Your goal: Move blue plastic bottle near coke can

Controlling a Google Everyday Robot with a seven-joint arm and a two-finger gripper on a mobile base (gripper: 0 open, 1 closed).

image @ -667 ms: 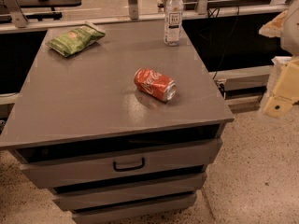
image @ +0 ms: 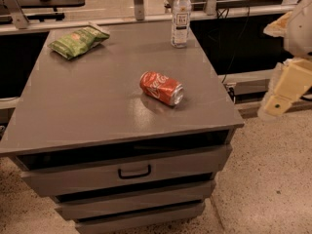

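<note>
The clear plastic bottle [image: 181, 17] with a white cap and white label stands upright at the far right edge of the grey cabinet top [image: 87, 106]. The red coke can [image: 162, 87] lies on its side near the middle of the top, its silver end pointing front-right. My gripper [image: 280, 99], cream-coloured, hangs off the right side of the cabinet, above the floor. It is well apart from both the bottle and the can and holds nothing that I can see.
A green crisp bag [image: 78, 40] lies at the far left of the top. The cabinet has drawers with a dark handle [image: 134, 171] at the front. Metal posts [image: 139, 1] and another table stand behind. Speckled floor [image: 273, 189] lies to the right.
The gripper has edged slightly to the left. The bottle, can and bag have not moved.
</note>
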